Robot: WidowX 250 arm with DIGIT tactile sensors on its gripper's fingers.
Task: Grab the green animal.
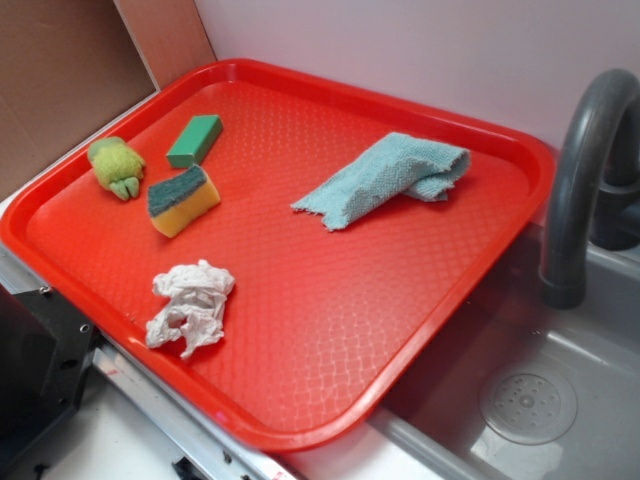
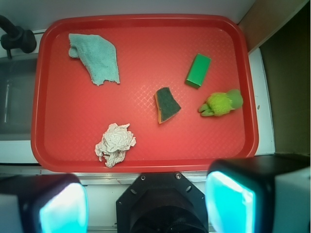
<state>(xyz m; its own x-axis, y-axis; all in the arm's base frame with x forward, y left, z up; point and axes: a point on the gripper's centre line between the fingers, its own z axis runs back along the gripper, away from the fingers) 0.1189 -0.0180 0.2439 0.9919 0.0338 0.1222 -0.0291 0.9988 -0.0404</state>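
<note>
The green animal is a small fuzzy yellow-green plush lying at the far left of the red tray. In the wrist view it lies near the tray's right edge. My gripper is open and empty, its two cyan pads wide apart. It hangs high above the tray's near rim, well away from the animal. The gripper itself does not show in the exterior view.
On the tray lie a flat green block, a yellow sponge with a dark green top, a crumpled white paper and a light blue cloth. A grey sink with a dark faucet is at the right. A brown wall panel stands at the left.
</note>
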